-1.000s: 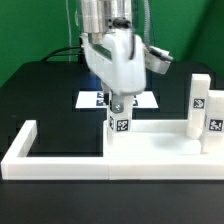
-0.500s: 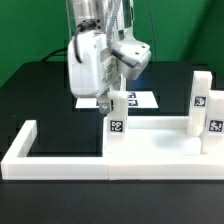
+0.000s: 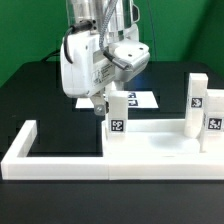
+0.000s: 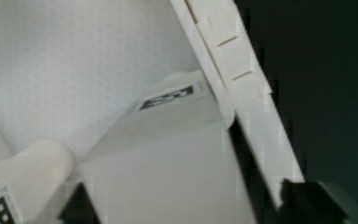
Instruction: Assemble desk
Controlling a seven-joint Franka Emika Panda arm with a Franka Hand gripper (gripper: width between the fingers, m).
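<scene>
Exterior view. The white Franka arm's two-finger gripper point(image 3: 102, 102) has its fingers either side of the top of a small square white plastic leg point(image 3: 118, 117) bearing a black-and-white tag. A second ago the gripper was already at this leg; since then it has turned but hardly moved, while the leg has stayed upright in the same place. Judgement: the leg has been released and the arm is holding still. Whether the fingers are spread or closed cannot be told from this view.

The wide flat white plastic tabletop point(image 3: 160, 142) lies on the black table inside the long white U-shaped border frame point(image 3: 60, 165), against the frame's side at the exterior view's right. The released leg stands at the tabletop's corner nearest the view's centre. Two further tagged white legs point(image 3: 198, 103) stand upright at the exterior view's right. The marker board point(image 3: 143, 100) lies flat behind the gripper.

Wrist view. Close, tilted white surfaces fill the picture; a small tag point(image 4: 167, 97) shows on one. Finger state is not resolvable here either.

Judgement: three legs stand; a fourth remains to be fitted.
</scene>
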